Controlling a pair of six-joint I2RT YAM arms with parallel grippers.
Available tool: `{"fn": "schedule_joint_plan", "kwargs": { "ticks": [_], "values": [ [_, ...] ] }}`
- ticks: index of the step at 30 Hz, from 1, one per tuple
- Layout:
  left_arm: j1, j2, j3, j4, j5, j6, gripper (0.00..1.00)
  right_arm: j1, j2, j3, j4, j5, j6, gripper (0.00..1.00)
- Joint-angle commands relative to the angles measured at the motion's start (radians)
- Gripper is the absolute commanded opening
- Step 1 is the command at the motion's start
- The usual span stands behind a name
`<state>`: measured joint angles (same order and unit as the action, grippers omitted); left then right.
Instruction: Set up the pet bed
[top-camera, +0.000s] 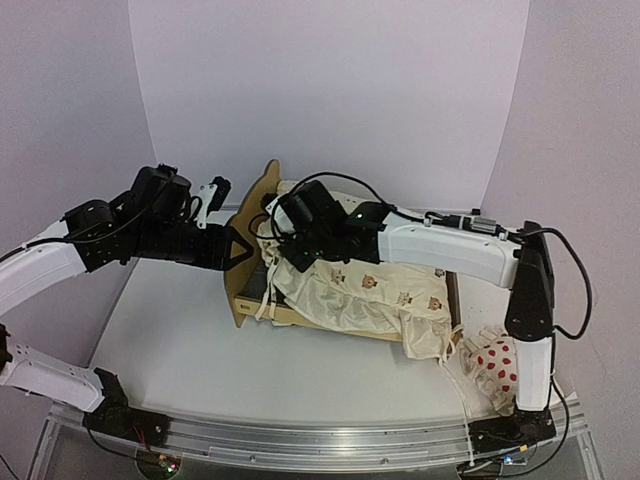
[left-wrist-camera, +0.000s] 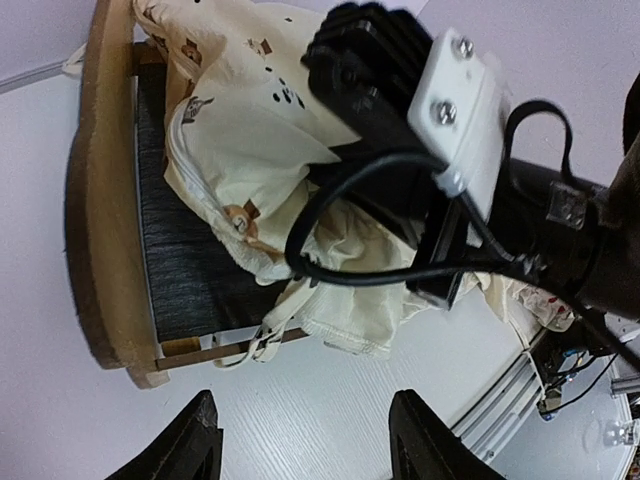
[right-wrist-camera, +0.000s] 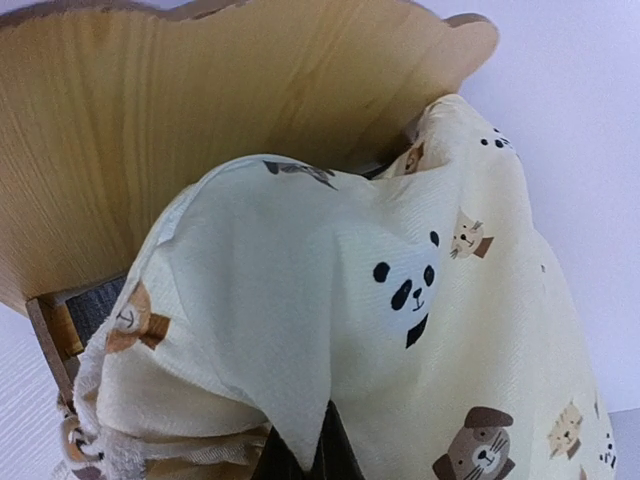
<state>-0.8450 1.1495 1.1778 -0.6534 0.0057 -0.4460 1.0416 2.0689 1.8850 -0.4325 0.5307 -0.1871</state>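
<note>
The pet bed is a light plywood frame in the middle of the table, its curvy headboard standing at the left end. A cream animal-print cushion lies crumpled along it and spills over the right end. My right gripper is shut on a fold of the cushion close to the headboard. The left gripper hangs open in the air beside the bed's headboard, with nothing between its fingers. The dark slatted base shows beside the headboard.
A small white pillow with red dots lies at the near right by the right arm's base. The right arm's wrist and cable hang over the cushion, close to the left gripper. Cushion ties dangle over the near rail.
</note>
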Motion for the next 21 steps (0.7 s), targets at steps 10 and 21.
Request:
{"fn": "schedule_joint_plan", "kwargs": {
  "ticks": [10, 21],
  "values": [
    [-0.138, 0.159, 0.033, 0.046, -0.144, 0.021, 0.53, -0.068, -0.199, -0.152, 0.020, 0.063, 0.018, 0.00],
    [-0.173, 0.310, -0.027, 0.143, -0.163, 0.022, 0.48, -0.097, -0.248, -0.244, 0.020, 0.089, 0.046, 0.00]
  ]
}}
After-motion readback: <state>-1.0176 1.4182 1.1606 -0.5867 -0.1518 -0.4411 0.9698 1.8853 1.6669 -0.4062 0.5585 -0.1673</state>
